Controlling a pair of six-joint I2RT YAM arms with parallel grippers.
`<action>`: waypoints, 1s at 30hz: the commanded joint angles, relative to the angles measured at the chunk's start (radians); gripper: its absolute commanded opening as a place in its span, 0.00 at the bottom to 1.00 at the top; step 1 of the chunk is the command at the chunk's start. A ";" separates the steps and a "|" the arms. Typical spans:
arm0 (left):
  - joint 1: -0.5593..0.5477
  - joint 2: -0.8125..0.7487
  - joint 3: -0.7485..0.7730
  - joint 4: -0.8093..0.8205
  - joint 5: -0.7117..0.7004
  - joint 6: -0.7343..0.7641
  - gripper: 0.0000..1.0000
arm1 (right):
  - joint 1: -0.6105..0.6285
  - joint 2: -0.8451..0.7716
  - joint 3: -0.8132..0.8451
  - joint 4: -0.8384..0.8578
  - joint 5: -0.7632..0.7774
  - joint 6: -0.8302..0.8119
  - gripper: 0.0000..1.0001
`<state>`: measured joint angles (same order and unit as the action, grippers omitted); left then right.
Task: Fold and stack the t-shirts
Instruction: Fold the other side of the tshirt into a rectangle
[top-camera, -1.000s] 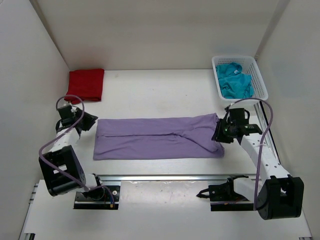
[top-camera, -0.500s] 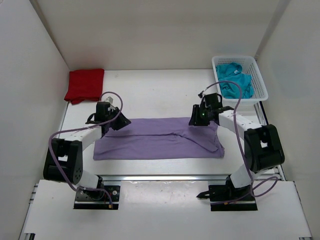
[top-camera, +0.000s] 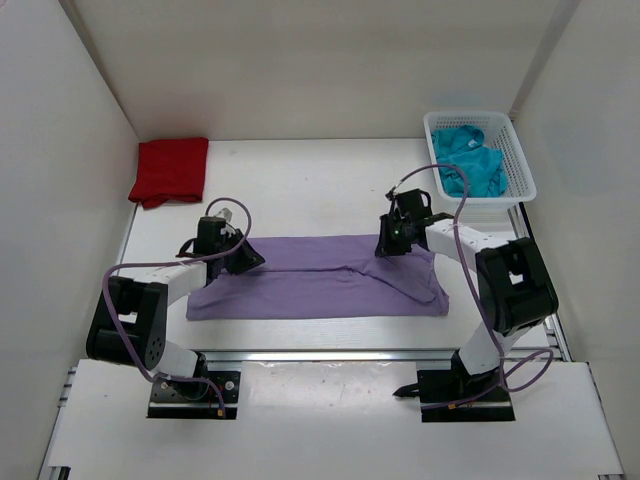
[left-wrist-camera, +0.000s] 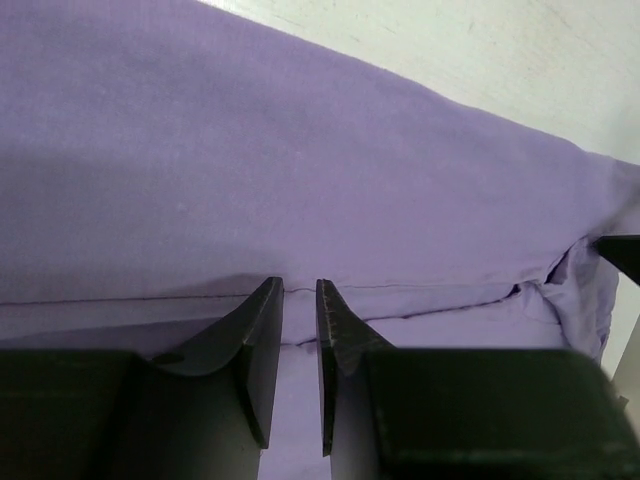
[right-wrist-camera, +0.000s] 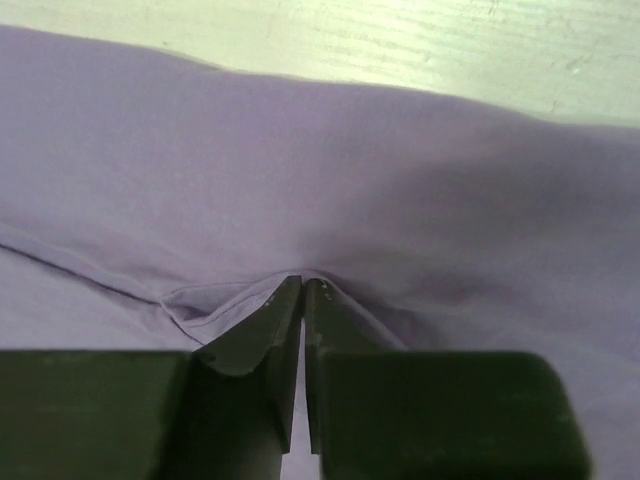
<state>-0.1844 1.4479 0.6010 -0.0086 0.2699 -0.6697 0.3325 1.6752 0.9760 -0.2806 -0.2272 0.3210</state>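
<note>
View from above the two arms, with close-ups from each wrist. A purple shirt (top-camera: 315, 275) lies spread flat at the centre of the white surface (top-camera: 300, 185), drawn out into a long band running left to right, its sleeves turned in so that a fold edge runs along its length. The right hand (right-wrist-camera: 302, 285), in the right half of the overhead frame, rests on the upper edge of the band near its right end. Its fingers are pressed together on a small pucker of purple cloth, but it holds nothing. The left hand (left-wrist-camera: 298, 292), lower left of centre, sits on the band near its left end, with its fingers drawn close around the fold edge and a narrow gap between them. Whether cloth is actually pinched there cannot be told. One red shirt (top-camera: 170, 170) lies folded in the upper left corner, which appears to mark the place for the stack. A white basket (top-camera: 522, 155) in the upper right holds teal shirts (top-camera: 468, 165), crumpled and unfolded. By this evidence the task is in its early-to-middle part: one garment done, the purple one partly folded and in need of further folds before it goes onto the red, and the basket's contents not yet begun.
</note>
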 joint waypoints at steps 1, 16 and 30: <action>0.011 -0.049 -0.007 0.044 0.011 0.009 0.30 | 0.025 -0.025 0.021 -0.028 0.046 0.006 0.03; 0.025 -0.066 -0.003 0.084 0.049 -0.034 0.30 | 0.255 -0.342 -0.206 -0.174 0.023 0.252 0.06; 0.027 -0.070 0.036 0.085 0.066 -0.048 0.31 | 0.062 -0.365 -0.142 -0.215 0.073 0.096 0.13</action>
<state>-0.1349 1.4059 0.6014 0.0582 0.3229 -0.7181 0.4530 1.2919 0.7975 -0.5076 -0.2317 0.4843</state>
